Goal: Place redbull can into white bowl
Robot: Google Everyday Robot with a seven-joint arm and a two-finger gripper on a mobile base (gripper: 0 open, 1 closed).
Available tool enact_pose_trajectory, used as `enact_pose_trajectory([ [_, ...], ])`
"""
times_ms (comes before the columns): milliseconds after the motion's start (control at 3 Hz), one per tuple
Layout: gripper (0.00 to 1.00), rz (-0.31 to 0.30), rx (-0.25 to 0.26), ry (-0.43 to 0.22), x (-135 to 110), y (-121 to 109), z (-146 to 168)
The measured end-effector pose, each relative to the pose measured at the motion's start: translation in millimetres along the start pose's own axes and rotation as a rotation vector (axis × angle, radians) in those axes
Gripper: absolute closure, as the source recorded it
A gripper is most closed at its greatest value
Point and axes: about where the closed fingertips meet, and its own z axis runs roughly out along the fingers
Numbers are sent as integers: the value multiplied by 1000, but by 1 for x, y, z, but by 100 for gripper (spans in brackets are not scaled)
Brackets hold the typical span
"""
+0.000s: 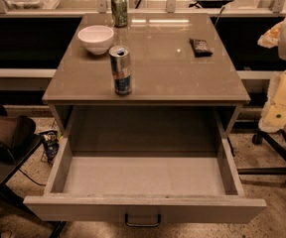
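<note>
- Pincer (271,35) sits at right edge, off the tabletop (178,78), well apart from the can; released
- Redbull can (120,71) stands upright near front edge, ungrasped, top free for a reach
- White bowl (96,37) just behind-left, open side up, ready to receive
- Can's lettering unreadable; only blue-silver panels and a red mark

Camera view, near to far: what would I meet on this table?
Pulled-out grey drawer → tall slim silver-and-blue redbull can → small round white bowl → short green can at the far edge. Left out: the dark packet, about level with the bowl. The gripper is in view at the right edge.
</note>
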Motion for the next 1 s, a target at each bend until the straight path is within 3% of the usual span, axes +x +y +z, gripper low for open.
enact_pose_trajectory([
  [333, 0, 0, 0, 0, 0, 0, 0],
  [667, 0, 8, 22, -84, -12, -10, 8],
  [1000, 0, 47, 37, -249, -32, -22, 28],
])
